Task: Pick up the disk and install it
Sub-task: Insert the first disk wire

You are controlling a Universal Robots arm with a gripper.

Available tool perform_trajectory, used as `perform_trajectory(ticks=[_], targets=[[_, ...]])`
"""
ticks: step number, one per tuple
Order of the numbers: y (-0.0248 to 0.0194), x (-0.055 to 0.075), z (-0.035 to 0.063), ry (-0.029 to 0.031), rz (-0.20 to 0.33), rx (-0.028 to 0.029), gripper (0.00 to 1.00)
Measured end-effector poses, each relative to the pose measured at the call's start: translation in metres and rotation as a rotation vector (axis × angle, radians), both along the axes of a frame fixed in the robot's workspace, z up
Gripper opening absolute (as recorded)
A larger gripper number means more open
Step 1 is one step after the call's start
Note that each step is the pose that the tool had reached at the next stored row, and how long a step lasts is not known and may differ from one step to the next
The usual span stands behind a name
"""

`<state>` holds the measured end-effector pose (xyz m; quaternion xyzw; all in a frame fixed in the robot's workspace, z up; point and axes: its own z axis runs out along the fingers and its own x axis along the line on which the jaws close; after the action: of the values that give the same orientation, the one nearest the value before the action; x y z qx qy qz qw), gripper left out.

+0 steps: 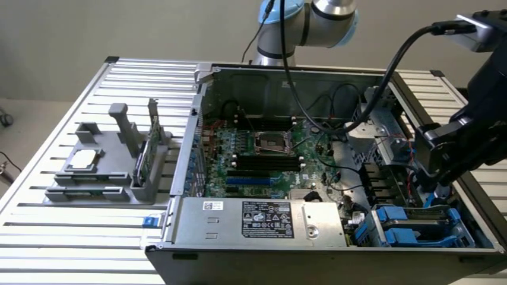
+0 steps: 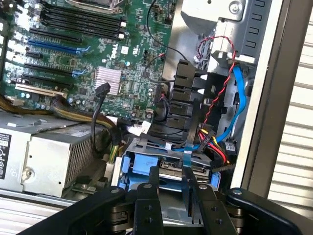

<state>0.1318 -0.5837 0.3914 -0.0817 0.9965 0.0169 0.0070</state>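
Observation:
The disk (image 2: 168,169), silver-grey with a bright blue frame, lies low in the drive bay at the corner of the open computer case (image 1: 317,261). In the exterior view the disk (image 1: 412,225) is at the case's lower right, beside the power supply. My gripper (image 2: 172,188) is held above that bay. Its two black fingers (image 2: 149,196) stand above the disk's near end, partly open. In the exterior view the gripper (image 1: 438,191) hangs just above the bay, and its tips are partly hidden by the case's parts.
Red, black and blue cables (image 2: 230,98) run close beside the bay, along the case's side wall (image 2: 269,98). The power supply (image 1: 262,219) and motherboard (image 1: 262,148) fill the case. On the table at the exterior view's left, a grey fixture (image 1: 103,190) holds a processor chip (image 1: 83,159) and a green card (image 1: 146,154).

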Motion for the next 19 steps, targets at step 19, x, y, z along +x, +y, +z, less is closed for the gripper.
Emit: perform_trajectory(ticks=[19], targets=[[0.0000, 0.0002, 0.0001, 0.0001, -0.176, 0.0036, 0.33]])
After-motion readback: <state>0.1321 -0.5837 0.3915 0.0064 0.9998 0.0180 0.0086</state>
